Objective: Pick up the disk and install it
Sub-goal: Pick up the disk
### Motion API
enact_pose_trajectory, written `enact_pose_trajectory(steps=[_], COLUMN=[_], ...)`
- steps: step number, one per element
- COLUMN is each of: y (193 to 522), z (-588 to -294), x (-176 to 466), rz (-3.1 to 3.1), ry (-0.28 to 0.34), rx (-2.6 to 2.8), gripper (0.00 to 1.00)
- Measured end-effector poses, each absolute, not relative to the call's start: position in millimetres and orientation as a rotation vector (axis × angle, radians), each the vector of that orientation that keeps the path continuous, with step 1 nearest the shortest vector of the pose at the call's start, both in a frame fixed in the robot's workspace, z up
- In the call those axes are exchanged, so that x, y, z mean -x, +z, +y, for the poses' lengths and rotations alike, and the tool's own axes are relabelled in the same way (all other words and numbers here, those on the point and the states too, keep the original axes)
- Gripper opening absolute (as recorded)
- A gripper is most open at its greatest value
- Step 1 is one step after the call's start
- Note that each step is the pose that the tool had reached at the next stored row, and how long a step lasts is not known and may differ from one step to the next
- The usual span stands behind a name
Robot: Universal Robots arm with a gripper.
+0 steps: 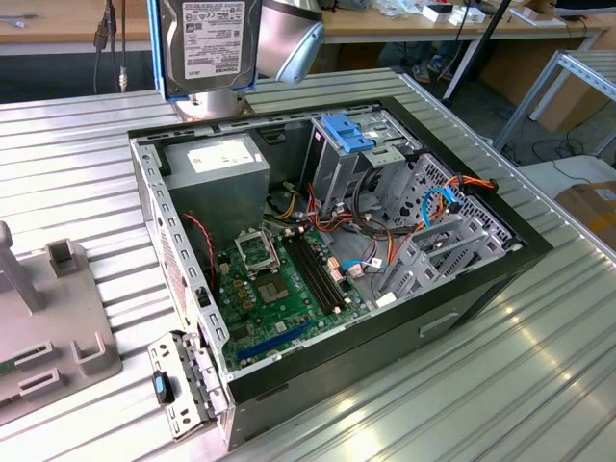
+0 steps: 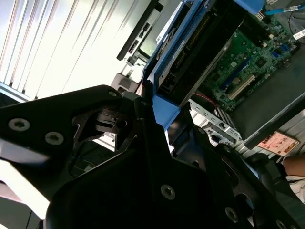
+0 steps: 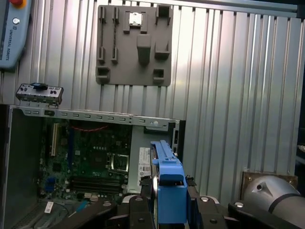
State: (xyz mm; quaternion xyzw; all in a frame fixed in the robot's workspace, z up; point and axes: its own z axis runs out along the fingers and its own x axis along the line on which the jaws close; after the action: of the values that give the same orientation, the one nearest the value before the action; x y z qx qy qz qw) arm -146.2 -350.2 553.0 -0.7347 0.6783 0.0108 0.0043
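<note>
fixture plate (image 1: 58, 327): grey, lies on the table (image 1: 539, 385), off to the exterior view's left of the fingers (image 3: 143, 212) and well below them.
disk (image 1: 207, 43): in the air, upright, label facing the exterior camera, blue rail down one edge. Well above the computer case (image 1: 481, 289), in no bay.
gripper (image 3: 169, 210): clamped on the disk. In the first wrist view a black finger sits on each side of the blue rail, touching it.
grip: looks like one end only, with most of the disk sticking out past the fingers.
power supply (image 1: 223, 159): below the fingers, the nearest case part to them, well apart.
motherboard (image 1: 279, 279): on the case floor, lower and further from the fingers than the power supply.
blue bracket (image 1: 348, 130): on the drive cage (image 1: 423, 255), to the exterior view's right of the fingers and below them.
cables (image 1: 438, 202): blue and orange, loose around the cage.
stage: pick looks done, install not done.
risk, slip: the plastic rail is smooth and the grip is short, so a jerk could rotate or drop the disk onto the motherboard.
risk, misalign: a disk tilted against the cage guides would jam a rail on the cage edge.
risk, snag: loose cables near the cage could catch the disk's leading end.
risk, clip: a low approach could knock the case rim or the power supply.
</note>
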Motion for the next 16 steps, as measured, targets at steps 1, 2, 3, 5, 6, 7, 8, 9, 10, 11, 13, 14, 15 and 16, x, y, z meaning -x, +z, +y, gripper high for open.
enact_pose_trajectory(steps=[1,2,3,5,6,7,8,9,10,11,13,14,15,16], y=[553.0,553.0,553.0,553.0,552.9,552.9,553.0,552.9,552.8,552.6,552.5,552.4,552.4,552.4], z=[-350.2,-350.1,-350.1,-350.1,-350.1,-350.1,-350.5,-352.0,-353.3,-355.3,-357.5,-357.8,-357.9,-357.9], x=[142.3,136.1,128.8,121.3,115.5,111.7,108.9,106.1,104.4,102.0,99.4,98.8,98.5,98.4], rz=[2.124,2.123,2.121,2.12,2.119,2.118,2.118,2.118,2.118,2.118,2.118,2.118,2.118,2.118], ry=[0.034,0.034,0.034,0.034,0.034,0.034,0.034,0.034,0.034,0.034,0.034,0.034,0.034,0.034], rx=[2.302,2.304,2.305,2.307,2.308,2.308,2.308,2.308,2.308,2.308,2.308,2.308,2.308,2.308], gripper=[0.36,0.36,0.36,0.36,0.36,0.36,0.36,0.36,0.36,0.36,0.36,0.36,0.36,0.36])
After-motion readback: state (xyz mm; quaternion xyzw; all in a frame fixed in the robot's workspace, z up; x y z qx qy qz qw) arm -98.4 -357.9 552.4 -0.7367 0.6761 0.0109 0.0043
